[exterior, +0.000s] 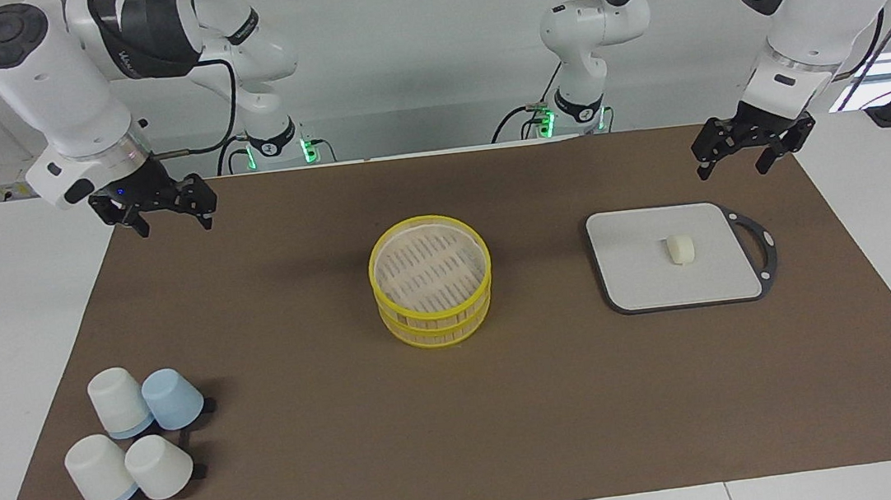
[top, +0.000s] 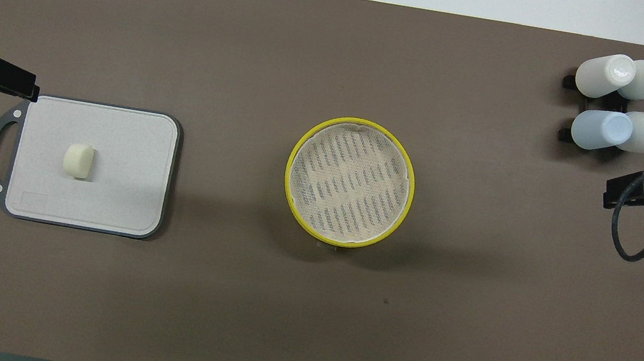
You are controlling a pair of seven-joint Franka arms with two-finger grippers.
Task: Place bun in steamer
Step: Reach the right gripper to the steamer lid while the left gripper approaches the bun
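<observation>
The steamer [exterior: 431, 280] sits mid-desk, empty; the bun [exterior: 681, 249] lies on the cutting board [exterior: 639, 283] toward the left arm's end. Left gripper [exterior: 744, 158] and right gripper [exterior: 171, 218] hang with fingers apart. I judge a hard pinch could squash the soft bun.

White table [exterior: 7, 329]: brown mat [exterior: 351, 459] (carrying steamer [exterior: 433, 293], cutting board [exterior: 647, 278], cups [exterior: 138, 435]).

Bright, even overhead light; soft shadows, sharp focus.
</observation>
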